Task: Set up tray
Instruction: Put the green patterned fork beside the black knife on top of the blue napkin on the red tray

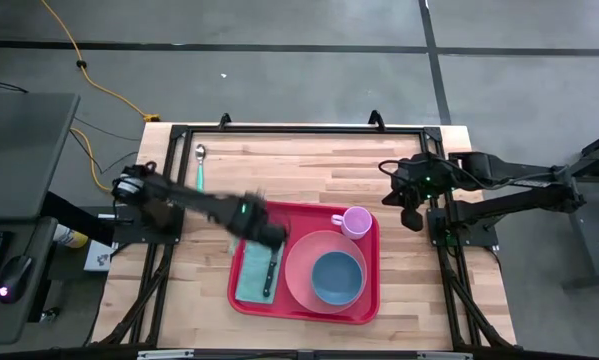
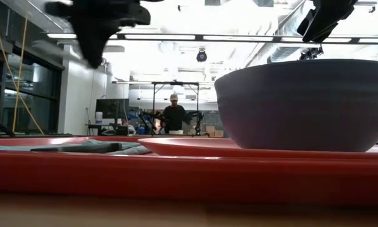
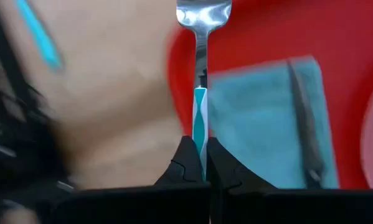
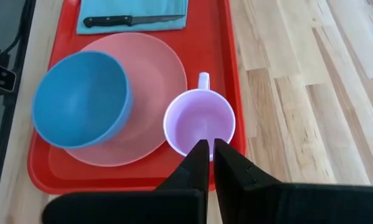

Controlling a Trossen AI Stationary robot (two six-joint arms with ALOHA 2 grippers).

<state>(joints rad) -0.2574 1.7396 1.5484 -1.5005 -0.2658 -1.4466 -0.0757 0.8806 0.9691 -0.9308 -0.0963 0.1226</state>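
One fork (image 3: 202, 74), head cut off, clenched in left gripper (image 3: 198, 163) jaws; right gripper (image 4: 206, 163) clenched empty.

Fork (image 3: 203, 37) tines cut off at frame top, left arm (image 1: 204, 207) motion-blurred, knife (image 3: 304, 118) smeared

The tray (image 1: 304, 308) is a large red rectangular plastic one with rounded corners and a raised rim, lying flat on the table. Its far-left corner sits just under the left gripper (image 1: 272, 236), which is closed on a fork above that edge. The closed right gripper (image 1: 411, 218) hangs apart beyond the tray's far-right corner.
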